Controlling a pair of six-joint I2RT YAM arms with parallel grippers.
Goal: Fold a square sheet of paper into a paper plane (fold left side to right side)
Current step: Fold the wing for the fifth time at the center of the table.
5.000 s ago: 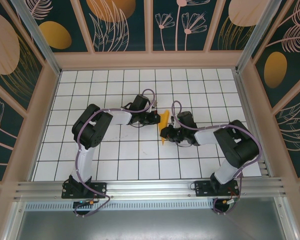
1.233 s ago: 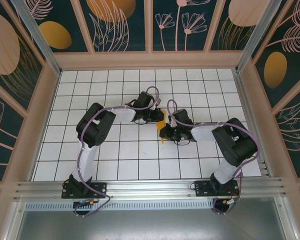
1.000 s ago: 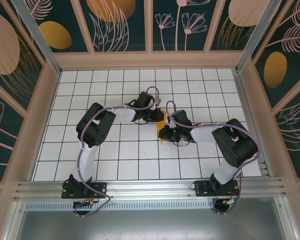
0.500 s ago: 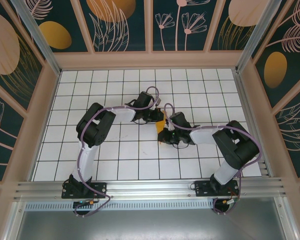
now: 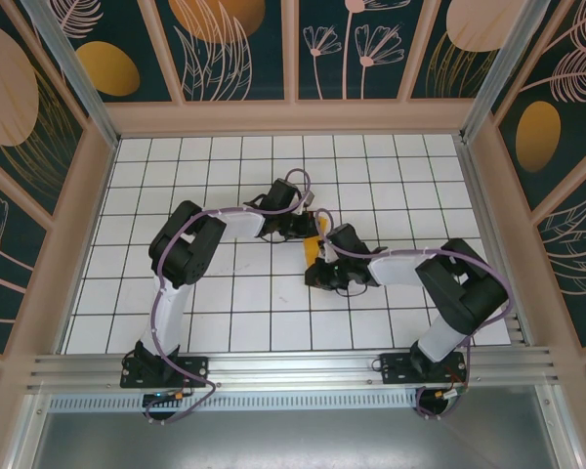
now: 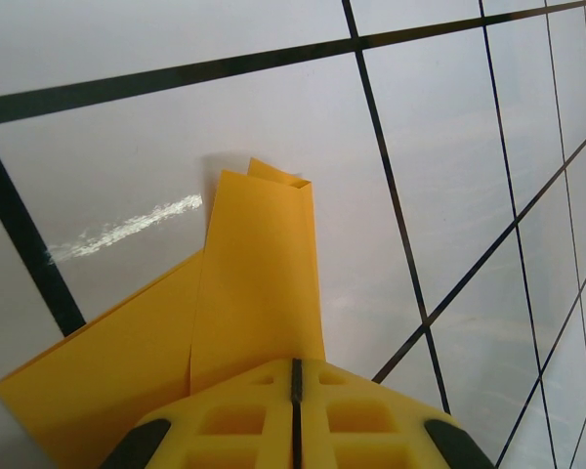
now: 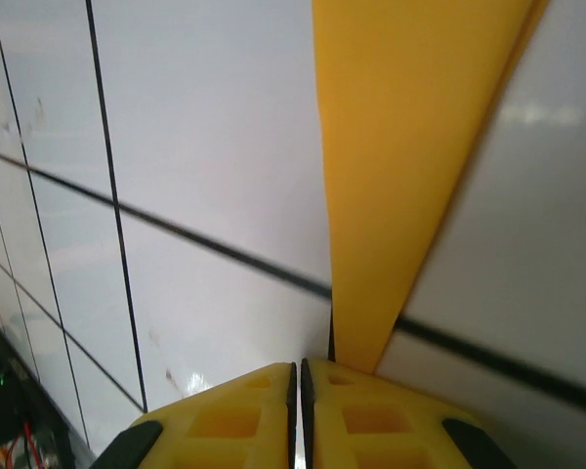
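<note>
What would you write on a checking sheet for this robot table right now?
Surface: white gridded table, flat; one pale smear beside the paper.
Job's things: orange-yellow paper sheet, folded narrow with layered flaps, lying between the two grippers.
Clutter: nothing seen.
Grippers: left gripper shut, fingertips over the paper's end; right gripper shut, the paper's other end running under one fingertip. Cannot tell whether either one pinches the paper.
Cables: purple cables run along both arms, off the paper.
Surroundings: dark walls with a flower and leaf pattern; metal rail at the near edge.
</note>
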